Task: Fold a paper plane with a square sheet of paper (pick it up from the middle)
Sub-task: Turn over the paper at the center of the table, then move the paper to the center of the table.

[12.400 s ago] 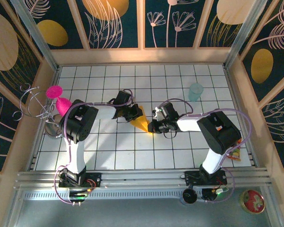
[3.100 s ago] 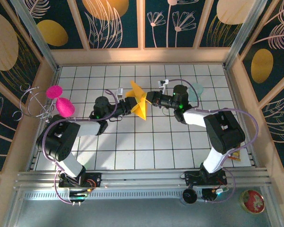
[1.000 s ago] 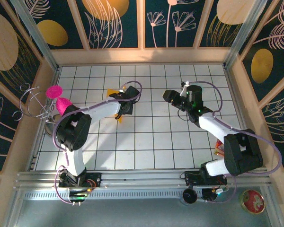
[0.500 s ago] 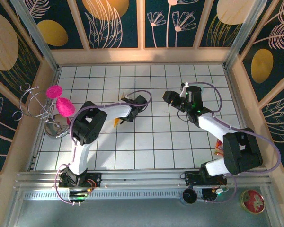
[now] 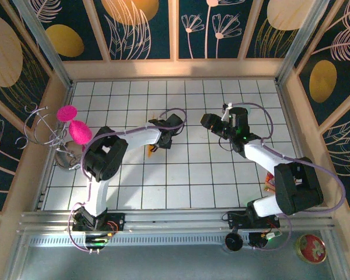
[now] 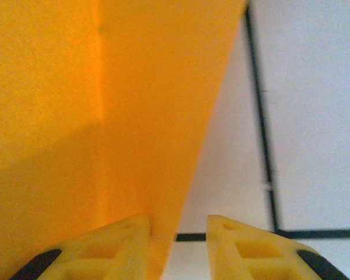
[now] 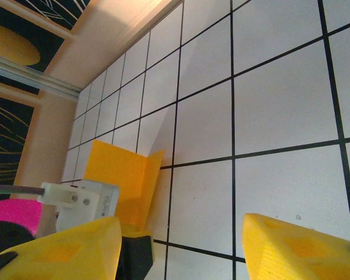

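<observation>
Orange-yellow and already creased, the sheet of paper (image 5: 152,152) is lying left of the middle of the white tiled table (image 5: 192,175). From above, most of it is hiding under the left arm's wrist, with a small corner peeking out on the near-left side of the left gripper (image 5: 163,139).

In the left wrist view the sheet (image 6: 93,116) is filling the left half of the picture, and its slanting right edge is running down into the gap between the two yellow fingertips (image 6: 105,245). The left gripper (image 6: 178,233) is showing its jaws apart, the paper's edge sitting just beside the left-hand finger, with bare tile and a black grid line showing next to the other finger. Whether the paper is touching that finger I cannot tell.

The right gripper (image 5: 207,121) is hanging over the table to the right of the paper, well apart from it, and pointing towards it. In its wrist view the right gripper (image 7: 181,245) is holding its jaws wide apart with bare tile between them. Farther off in that view, the sheet (image 7: 122,175) is standing up from the tiles along a fold, just behind the left arm's white fitting (image 7: 81,201).
</observation>
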